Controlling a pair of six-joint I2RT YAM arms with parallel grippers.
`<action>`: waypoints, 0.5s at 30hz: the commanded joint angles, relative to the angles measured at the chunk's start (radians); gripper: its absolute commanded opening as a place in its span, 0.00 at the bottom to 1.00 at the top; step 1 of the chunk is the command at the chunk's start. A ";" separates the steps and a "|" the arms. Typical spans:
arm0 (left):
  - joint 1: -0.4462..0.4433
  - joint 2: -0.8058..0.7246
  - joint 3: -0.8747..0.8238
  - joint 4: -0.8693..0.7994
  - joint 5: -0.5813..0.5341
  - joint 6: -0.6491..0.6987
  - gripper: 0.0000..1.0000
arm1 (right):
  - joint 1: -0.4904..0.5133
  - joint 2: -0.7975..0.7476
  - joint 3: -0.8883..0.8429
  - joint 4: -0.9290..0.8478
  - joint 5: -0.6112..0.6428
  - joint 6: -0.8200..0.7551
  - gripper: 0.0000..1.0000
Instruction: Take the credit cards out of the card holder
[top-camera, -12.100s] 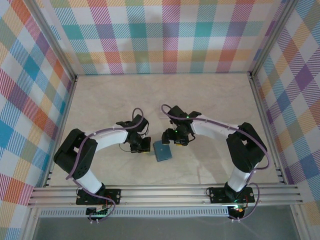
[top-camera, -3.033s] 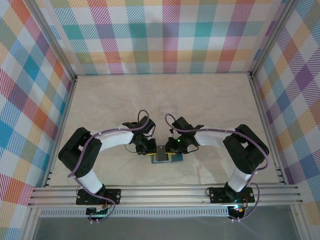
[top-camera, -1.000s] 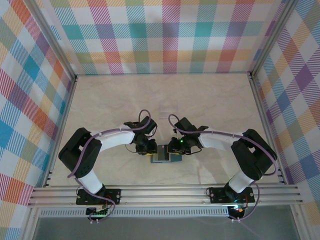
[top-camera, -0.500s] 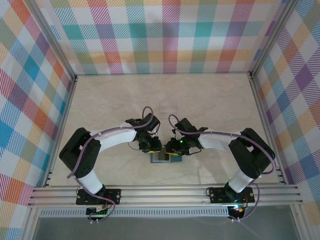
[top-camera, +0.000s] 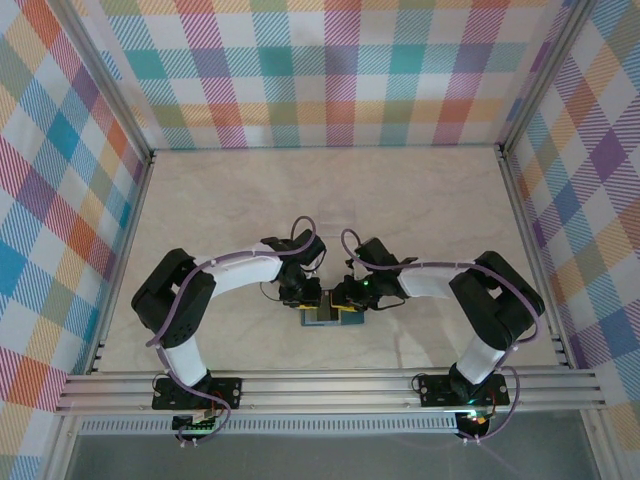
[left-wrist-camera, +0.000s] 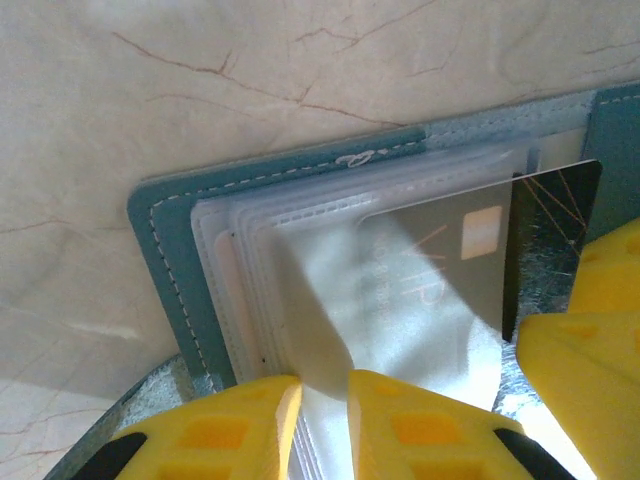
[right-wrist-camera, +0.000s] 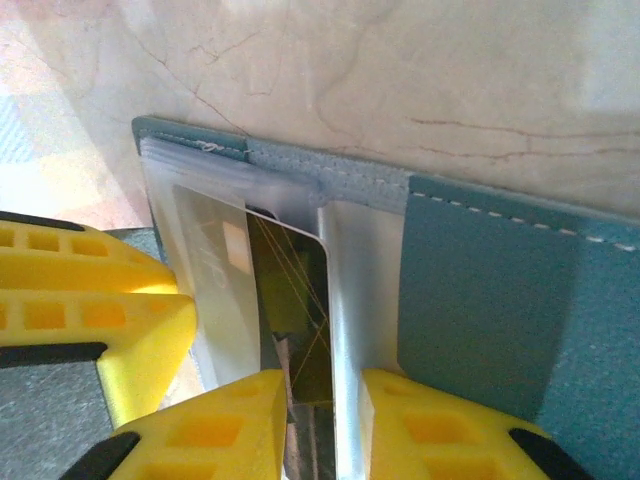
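Note:
The teal card holder (top-camera: 322, 318) lies open on the table, its cover (left-wrist-camera: 160, 240) spread flat and its clear sleeves fanned on top. A dark credit card (left-wrist-camera: 555, 220) marked VIP sticks partway out of a sleeve. My left gripper (left-wrist-camera: 322, 395) is partly open over the clear sleeves at the holder's near edge. My right gripper (right-wrist-camera: 325, 410) is closing on the dark credit card (right-wrist-camera: 295, 300) together with one clear leaf. The teal flap (right-wrist-camera: 480, 300) lies beside it. From above, the left gripper (top-camera: 308, 303) and right gripper (top-camera: 343, 303) meet over the holder.
The table is pale marble, with plaid walls on three sides and an aluminium rail (top-camera: 330, 385) along the near edge. A small clear tray (top-camera: 337, 212) lies faintly visible behind the grippers. There is open table to the left, right and back.
Over the last second both grippers have drawn closer together over the card holder, the left shifting right and the right shifting slightly left. The holder stays in place.

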 joint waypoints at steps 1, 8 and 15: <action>-0.010 0.058 -0.020 -0.056 -0.041 0.009 0.22 | -0.009 0.036 -0.050 0.118 -0.062 0.036 0.26; -0.021 0.069 -0.010 -0.064 -0.052 0.003 0.22 | -0.023 0.033 -0.086 0.184 -0.086 0.049 0.23; -0.022 0.039 -0.013 -0.080 -0.076 -0.002 0.22 | -0.030 0.007 -0.091 0.111 -0.035 0.028 0.15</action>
